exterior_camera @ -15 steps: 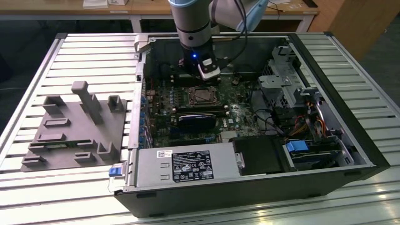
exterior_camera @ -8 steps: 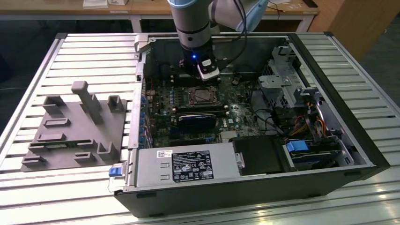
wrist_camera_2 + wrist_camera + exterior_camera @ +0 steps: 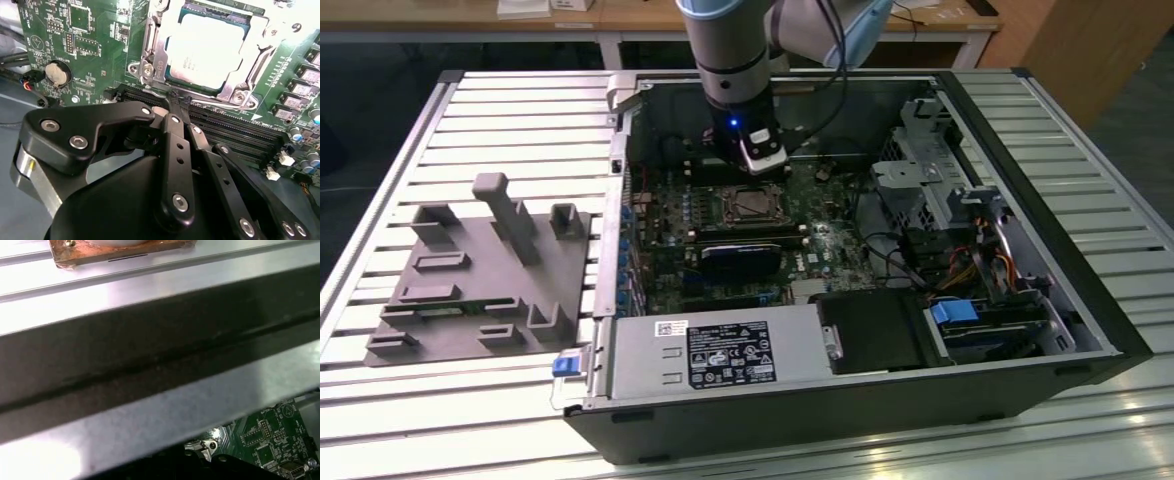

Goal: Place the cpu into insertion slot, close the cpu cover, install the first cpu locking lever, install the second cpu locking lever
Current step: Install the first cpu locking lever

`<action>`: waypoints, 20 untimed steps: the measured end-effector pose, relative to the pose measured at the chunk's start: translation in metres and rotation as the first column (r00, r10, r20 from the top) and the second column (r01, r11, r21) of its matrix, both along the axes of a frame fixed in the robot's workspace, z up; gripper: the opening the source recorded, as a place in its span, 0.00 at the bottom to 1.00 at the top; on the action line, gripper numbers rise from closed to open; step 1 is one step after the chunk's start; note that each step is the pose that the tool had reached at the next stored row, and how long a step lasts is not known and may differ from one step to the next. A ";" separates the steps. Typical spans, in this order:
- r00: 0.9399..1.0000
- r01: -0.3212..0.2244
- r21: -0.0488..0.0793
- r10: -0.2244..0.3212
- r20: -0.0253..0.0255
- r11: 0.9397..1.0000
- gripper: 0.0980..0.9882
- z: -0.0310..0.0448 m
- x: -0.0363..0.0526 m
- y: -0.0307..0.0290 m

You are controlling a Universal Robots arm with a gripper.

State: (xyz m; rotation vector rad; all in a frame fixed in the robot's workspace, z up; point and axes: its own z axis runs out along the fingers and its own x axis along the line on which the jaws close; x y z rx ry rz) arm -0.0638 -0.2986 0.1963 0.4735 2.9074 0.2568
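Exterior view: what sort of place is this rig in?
Probably a lab or workshop: an open computer case lies on a slatted metal table, a grey fixture beside it, wooden desks behind.

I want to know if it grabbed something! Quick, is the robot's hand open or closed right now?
Hand: closed, fingertips pressed together at the edge of the cpu cover, with nothing visible between them.

Built as a round silver-grey arm point(image 3: 727, 60) with a pale-blue cap point(image 3: 720, 8), a small blue light point(image 3: 734, 125) and a black cable point(image 3: 837, 80) alongside. Tipped with a matt-black gripper point(image 3: 175, 100) of flat links point(image 3: 177, 160), studded with silver screws point(image 3: 50, 125).
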 end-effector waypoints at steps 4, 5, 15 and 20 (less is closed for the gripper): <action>1.000 0.009 -0.004 -0.009 0.000 1.000 0.01 -0.0017 -0.0001 0.0002; 1.000 0.011 -0.005 -0.011 0.000 1.000 0.01 -0.0020 -0.0001 0.0002; 1.000 0.019 -0.010 -0.019 0.001 1.000 0.01 -0.0035 0.0000 0.0003; 1.000 0.019 -0.010 -0.019 0.001 1.000 0.01 0.0017 0.0000 0.0004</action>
